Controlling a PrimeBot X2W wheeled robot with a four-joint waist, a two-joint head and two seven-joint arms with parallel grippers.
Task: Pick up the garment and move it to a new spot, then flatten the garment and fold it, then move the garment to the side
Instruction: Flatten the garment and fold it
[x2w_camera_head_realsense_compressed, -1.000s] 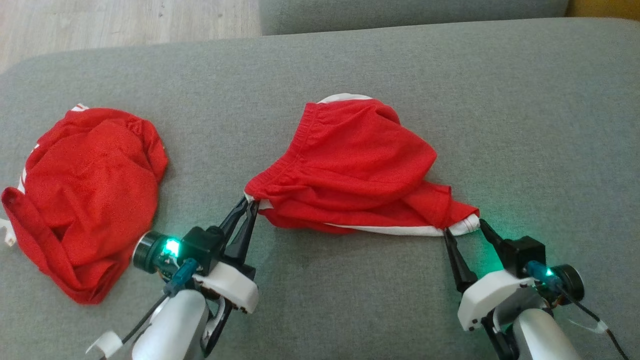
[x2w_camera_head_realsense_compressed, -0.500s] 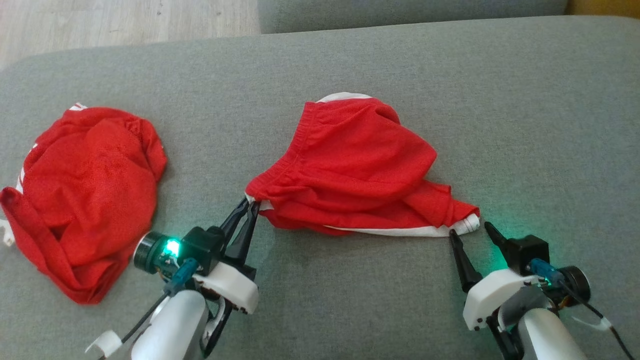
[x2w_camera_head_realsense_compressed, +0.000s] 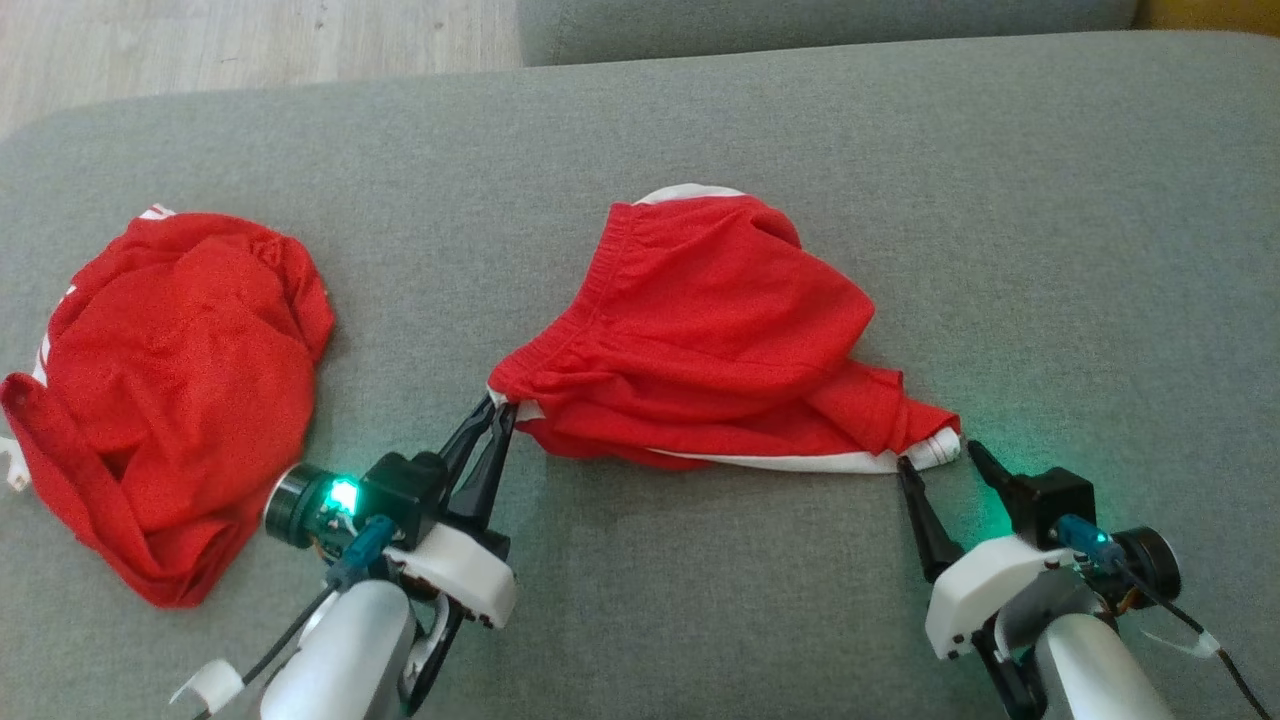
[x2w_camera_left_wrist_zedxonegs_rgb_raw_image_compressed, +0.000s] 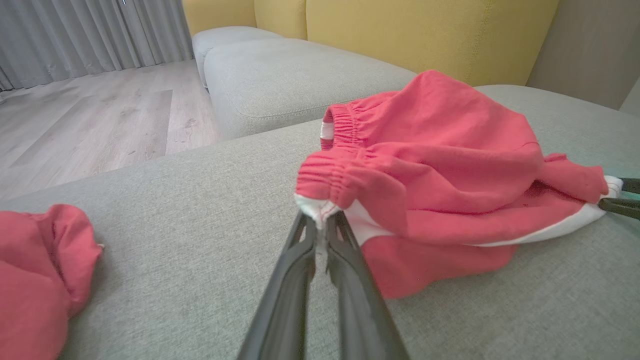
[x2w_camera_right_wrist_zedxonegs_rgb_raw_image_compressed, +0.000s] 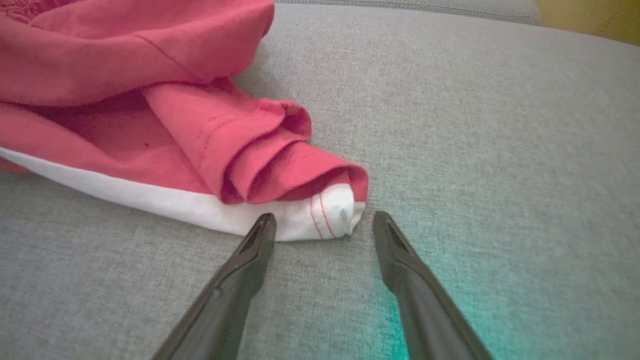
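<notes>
Red shorts with a white stripe (x2w_camera_head_realsense_compressed: 700, 330) lie bunched on the grey sofa cushion (x2w_camera_head_realsense_compressed: 700, 120). My left gripper (x2w_camera_head_realsense_compressed: 500, 408) is shut on the white corner of their elastic waistband, seen pinched in the left wrist view (x2w_camera_left_wrist_zedxonegs_rgb_raw_image_compressed: 320, 222). My right gripper (x2w_camera_head_realsense_compressed: 938, 458) stands open just short of the white hem corner (x2w_camera_right_wrist_zedxonegs_rgb_raw_image_compressed: 330, 215) at the shorts' right end (x2w_camera_right_wrist_zedxonegs_rgb_raw_image_compressed: 150, 90); its fingertips (x2w_camera_right_wrist_zedxonegs_rgb_raw_image_compressed: 264, 225) sit on either side of that corner without gripping it.
A second red garment (x2w_camera_head_realsense_compressed: 170, 390) lies crumpled at the left of the cushion. Wooden floor (x2w_camera_head_realsense_compressed: 250, 40) lies beyond the cushion's far left edge. Another grey cushion (x2w_camera_left_wrist_zedxonegs_rgb_raw_image_compressed: 295, 70) and a yellow backrest (x2w_camera_left_wrist_zedxonegs_rgb_raw_image_compressed: 425, 30) stand behind.
My right gripper has stayed open by the white hem corner and barely moved. The left gripper and the shorts have stayed put.
</notes>
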